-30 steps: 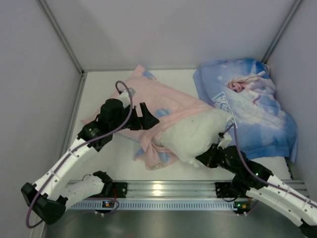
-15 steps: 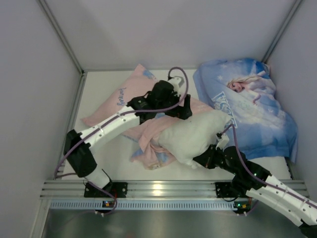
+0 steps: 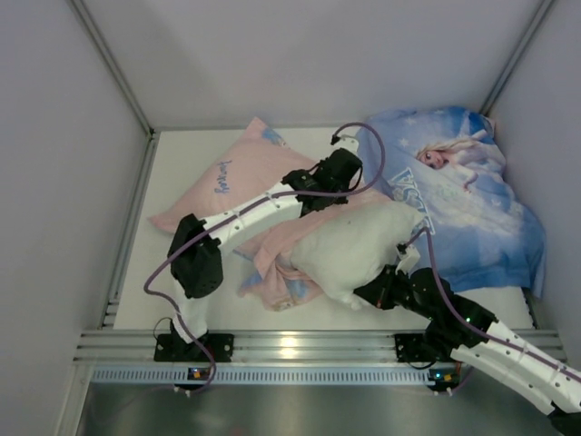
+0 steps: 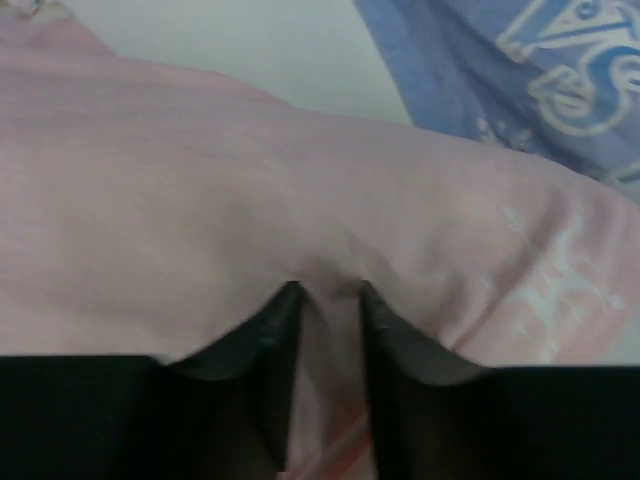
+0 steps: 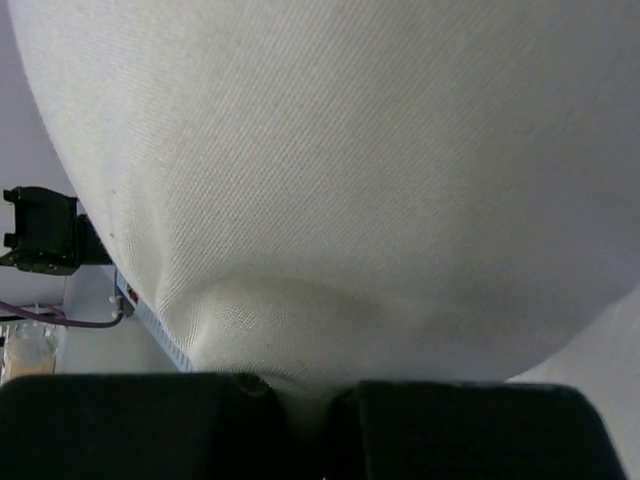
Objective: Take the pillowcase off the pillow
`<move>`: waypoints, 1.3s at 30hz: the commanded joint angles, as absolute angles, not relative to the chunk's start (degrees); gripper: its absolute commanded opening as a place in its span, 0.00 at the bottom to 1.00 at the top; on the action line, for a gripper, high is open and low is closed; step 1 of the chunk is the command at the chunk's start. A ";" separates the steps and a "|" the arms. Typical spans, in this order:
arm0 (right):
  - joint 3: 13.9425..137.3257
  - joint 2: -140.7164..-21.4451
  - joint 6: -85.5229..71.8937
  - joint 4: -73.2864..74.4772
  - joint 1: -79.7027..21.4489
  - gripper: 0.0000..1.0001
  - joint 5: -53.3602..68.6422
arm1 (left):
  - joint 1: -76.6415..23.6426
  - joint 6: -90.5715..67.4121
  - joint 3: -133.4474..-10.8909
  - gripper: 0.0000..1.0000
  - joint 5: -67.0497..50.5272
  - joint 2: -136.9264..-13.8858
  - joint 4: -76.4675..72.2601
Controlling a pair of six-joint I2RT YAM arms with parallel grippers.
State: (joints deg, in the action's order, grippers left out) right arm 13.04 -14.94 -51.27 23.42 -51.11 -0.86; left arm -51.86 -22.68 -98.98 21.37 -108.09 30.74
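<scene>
Pinching, left gripper [image 4: 325, 295]: jaws nearly together on a raised fold of pink cloth, at the pillowcase's far-right part, just beside the blue pillow.
Right gripper [image 5: 300, 385]: jaws clenched on a small nub of white cloth at the pillow's near corner.
Pillowcase [image 3: 231, 177]: pink face up, spread slantwise from the far left toward the near middle; bits of blue print show at its far corner and near hem. Its near-right part is bunched in folds under and against the pillow's left end.
Pillow [image 3: 349, 245]: bare white and plump, lying on the pillowcase's right part; most of it is uncovered.
Blue pillow [image 3: 463, 195]: fills the far-right corner, and its left edge touches the pillow's far end.
Table [image 3: 186, 154]: bare strips run along the left wall and the far wall, and another between the pillowcase's near hem and the rail [image 3: 290, 345].
Tight side: the right, where the blue pillow reaches the wall.
</scene>
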 commanded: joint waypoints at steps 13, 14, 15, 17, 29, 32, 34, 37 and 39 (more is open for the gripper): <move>18.72 -6.33 -50.98 30.41 -51.06 0.00 -3.43 | -32.25 -27.79 -89.66 0.06 9.79 -102.94 28.14; 18.55 -6.50 -50.89 30.32 -51.06 0.00 -3.43 | -32.78 -26.73 -89.65 0.37 5.93 -100.31 27.69; 18.46 -6.85 -50.71 30.24 -51.06 0.00 -3.78 | -33.39 -24.98 -89.56 0.55 0.41 -99.24 27.51; 18.37 -7.82 -50.36 30.06 -51.07 0.00 -3.87 | -36.99 -22.25 -89.56 0.88 -2.89 -95.90 27.25; 19.25 -6.86 -50.45 30.58 -51.06 0.00 -2.72 | -49.13 -18.11 -90.53 0.95 2.87 -98.96 29.00; 20.30 -5.45 -50.45 31.90 -51.06 0.00 -3.25 | -50.18 -18.63 -91.93 0.95 12.45 -102.29 32.33; 20.74 -4.75 -50.27 32.60 -51.15 0.00 -3.43 | -50.54 -19.85 -93.94 0.93 22.69 -105.19 36.37; 21.71 -4.40 -49.92 33.66 -51.06 0.00 -3.87 | -50.45 -19.87 -96.84 0.76 32.65 -109.59 40.42; 22.67 -4.13 -50.01 34.10 -51.06 0.00 -4.13 | -48.62 -20.91 -98.95 0.43 35.85 -112.92 42.79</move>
State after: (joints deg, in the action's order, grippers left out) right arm 17.69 -5.50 -51.16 34.41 -51.16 -2.33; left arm -50.89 -20.86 -95.74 21.89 -109.30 34.87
